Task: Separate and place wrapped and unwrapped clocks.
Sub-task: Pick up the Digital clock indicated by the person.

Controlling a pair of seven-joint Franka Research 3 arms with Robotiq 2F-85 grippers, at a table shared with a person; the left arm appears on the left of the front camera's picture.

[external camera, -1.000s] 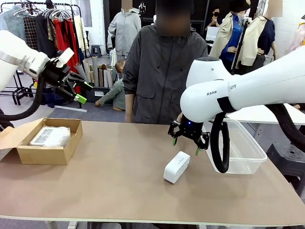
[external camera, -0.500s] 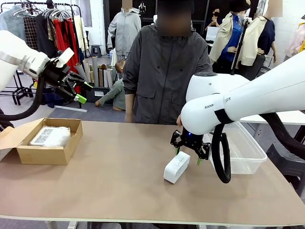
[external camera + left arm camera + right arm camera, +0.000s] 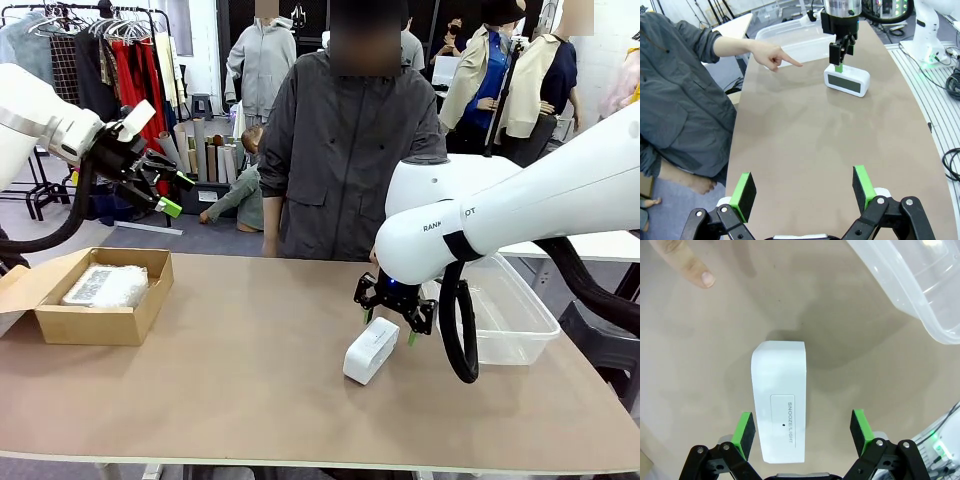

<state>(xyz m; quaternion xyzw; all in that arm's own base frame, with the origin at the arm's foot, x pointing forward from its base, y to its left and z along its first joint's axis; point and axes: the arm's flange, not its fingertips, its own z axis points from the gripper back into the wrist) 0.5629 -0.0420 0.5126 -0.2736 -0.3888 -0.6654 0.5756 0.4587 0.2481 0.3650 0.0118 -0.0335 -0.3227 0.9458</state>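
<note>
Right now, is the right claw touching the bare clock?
Cannot tell. Right wrist view: clock sits between the right claw's open pads; one pad borders its outline, height unclear.

text | clock (image 3: 779, 405) top: "SNOOZE/LIGHT" (grey print, running sideways) | right arm (image 3: 500, 215) shell: dark lettering, partly hidden, "RAN" and "OT" clear

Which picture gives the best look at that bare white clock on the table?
The right wrist view: it looks straight down on the clock, close enough to read SNOOZE/LIGHT on its top. The front view shows it small, under the right tool. The left wrist view shows it far off, dark face visible.
</note>
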